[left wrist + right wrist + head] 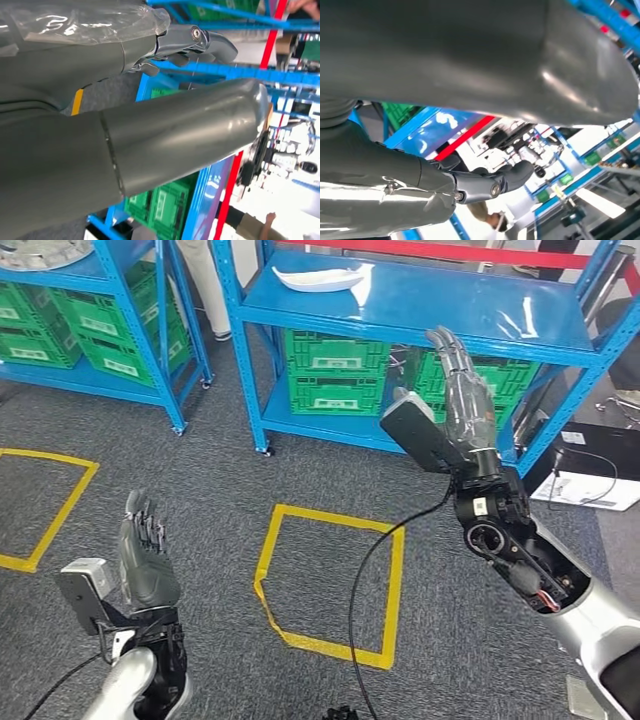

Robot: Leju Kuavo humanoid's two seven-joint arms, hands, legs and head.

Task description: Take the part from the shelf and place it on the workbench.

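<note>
A white curved part [321,279] lies on the top board of the blue shelf [483,310] ahead of me. My right hand [462,395] is raised in front of the shelf's right half, above the level of that board, fingers extended upward and holding nothing. The part lies well to the left of it and lower. My left hand [145,555] is held high over the grey carpet at the lower left, fingers up and apart, empty. In the left wrist view the thick thumb [181,135] and the dark fingers [196,42] stand apart. The right wrist view shows the thumb [508,55] and fingers [490,182] spread too.
Green crates [336,370] fill the shelf's lower level. A second blue shelf [98,310] with green crates stands at the left. Yellow tape squares [332,575] mark the carpet. A black cable [377,560] hangs from my right arm. A person's legs [207,280] stand behind the shelves.
</note>
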